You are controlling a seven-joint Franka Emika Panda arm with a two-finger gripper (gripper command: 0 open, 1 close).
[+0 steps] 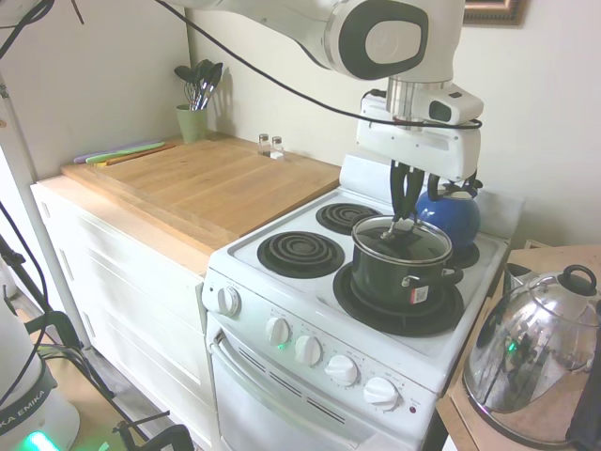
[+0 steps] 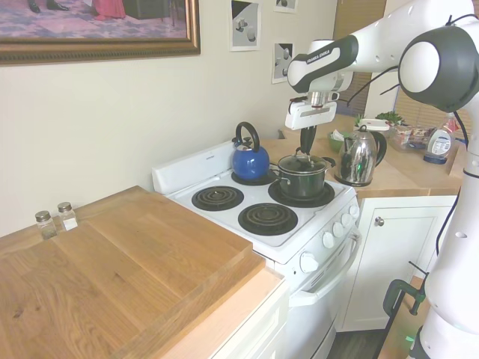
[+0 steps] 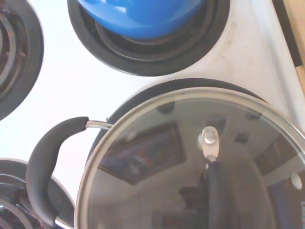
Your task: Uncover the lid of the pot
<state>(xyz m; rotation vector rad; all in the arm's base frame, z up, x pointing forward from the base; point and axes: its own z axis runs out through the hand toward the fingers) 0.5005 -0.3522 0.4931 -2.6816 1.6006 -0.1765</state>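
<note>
The dark pot (image 1: 399, 280) stands on the stove's front right burner, with its glass lid (image 1: 418, 246) seated on it. My gripper (image 1: 405, 216) hangs straight down over the middle of the lid, its fingers drawn together on the lid's black loop handle. From the other side, the gripper (image 2: 306, 149) meets the lid (image 2: 303, 162) on the pot (image 2: 302, 183). The wrist view looks down on the lid (image 3: 157, 157), its handle (image 3: 217, 191) and one side handle of the pot (image 3: 45, 162).
A blue kettle (image 1: 453, 214) sits on the burner right behind the pot. A shiny steel kettle (image 1: 531, 352) stands on the counter to the right. Two bare burners (image 1: 300, 254) lie left of the pot, then a wooden board (image 1: 207, 178) with two shakers (image 1: 270, 145).
</note>
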